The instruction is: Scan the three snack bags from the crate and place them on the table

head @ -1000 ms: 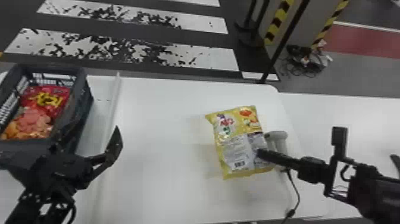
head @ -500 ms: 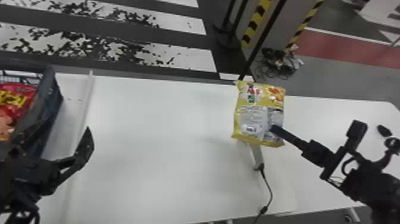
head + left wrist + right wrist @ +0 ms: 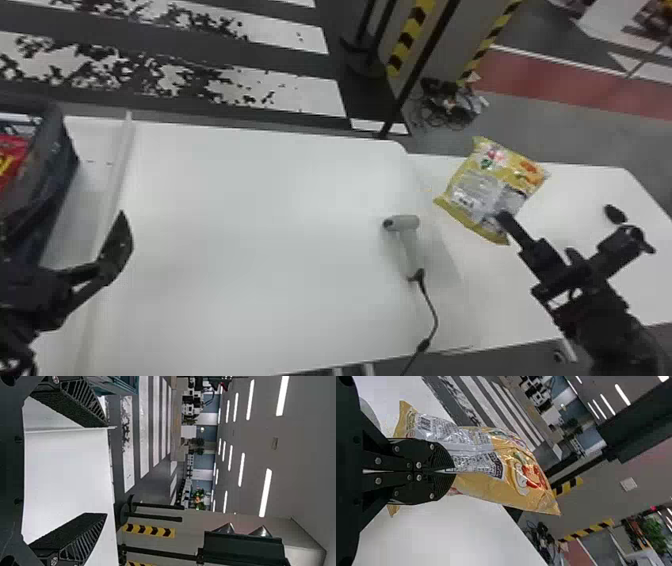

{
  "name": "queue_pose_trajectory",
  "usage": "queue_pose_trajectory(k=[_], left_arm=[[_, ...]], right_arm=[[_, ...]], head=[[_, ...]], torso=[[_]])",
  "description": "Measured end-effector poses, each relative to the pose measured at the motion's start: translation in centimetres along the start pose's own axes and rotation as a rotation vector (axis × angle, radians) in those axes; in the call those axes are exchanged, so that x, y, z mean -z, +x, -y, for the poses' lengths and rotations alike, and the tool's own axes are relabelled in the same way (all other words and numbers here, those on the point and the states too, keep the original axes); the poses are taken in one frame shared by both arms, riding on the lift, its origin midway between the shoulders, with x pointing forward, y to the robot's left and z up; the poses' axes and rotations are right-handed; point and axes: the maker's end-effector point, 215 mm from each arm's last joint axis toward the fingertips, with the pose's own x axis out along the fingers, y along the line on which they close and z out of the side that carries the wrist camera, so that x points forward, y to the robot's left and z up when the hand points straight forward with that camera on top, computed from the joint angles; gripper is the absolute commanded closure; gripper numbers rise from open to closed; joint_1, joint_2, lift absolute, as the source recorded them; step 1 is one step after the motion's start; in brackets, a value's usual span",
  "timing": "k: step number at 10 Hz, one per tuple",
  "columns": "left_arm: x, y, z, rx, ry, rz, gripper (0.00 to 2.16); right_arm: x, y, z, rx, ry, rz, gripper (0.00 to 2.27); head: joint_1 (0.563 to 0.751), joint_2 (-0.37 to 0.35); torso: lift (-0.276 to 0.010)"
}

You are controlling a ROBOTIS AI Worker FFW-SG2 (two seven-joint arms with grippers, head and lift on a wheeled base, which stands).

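Yellow snack bag (image 3: 492, 190) is hanging in the right tool (image 3: 502, 216), to the right of the scanner (image 3: 407, 242) and a little farther off, apart from it. The right tool's fingers are closing almost together on the bag, near its printed back label (image 3: 474, 449), with the bag's ends projecting past them. The label and its barcode (image 3: 465, 200) are facing the head camera, and the bag is tilting.

The left tool (image 3: 95, 272) is standing wide and empty, well to the left of the scanner. The dark crate (image 3: 57, 170) is sitting far left of the scanner, with a red snack bag (image 3: 11, 150) lying inside.

The scanner itself is resting on the white surface (image 3: 260, 225), its cord (image 3: 436, 317) running toward the near edge. A small black object (image 3: 615, 213) is lying well to the scanner's right. A striped pillar (image 3: 407, 40) is standing beyond the scanner.
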Motion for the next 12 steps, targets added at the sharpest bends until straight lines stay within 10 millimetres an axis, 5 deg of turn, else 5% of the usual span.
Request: queue_pose_trajectory(k=[2,3,5,9,12], left_arm=[[0.0,0.0,0.0,0.0,0.001,-0.001,0.08],[0.1,0.0,0.0,0.0,0.001,-0.002,0.08],[0.2,0.0,0.0,0.0,0.001,-0.004,0.08],[0.2,-0.1,-0.1,-0.001,0.001,-0.004,0.08],[0.1,-0.1,-0.1,-0.003,0.001,-0.001,0.08]], right_arm=[[0.6,0.2,5.2,0.143,0.08,0.036,2.18],[1.6,0.4,7.1,0.184,0.126,0.029,1.92],[3.5,0.7,9.4,0.237,0.2,0.01,0.0],[4.3,0.2,11.2,0.326,0.23,-0.001,0.07],[-0.4,-1.2,8.8,0.303,0.101,0.067,0.07]], head=[[0.695,-0.35],[0.695,-0.35],[0.695,-0.35],[0.695,-0.35],[0.695,-0.35]], torso=[[-0.062],[-0.062],[-0.062],[-0.062],[-0.062]])
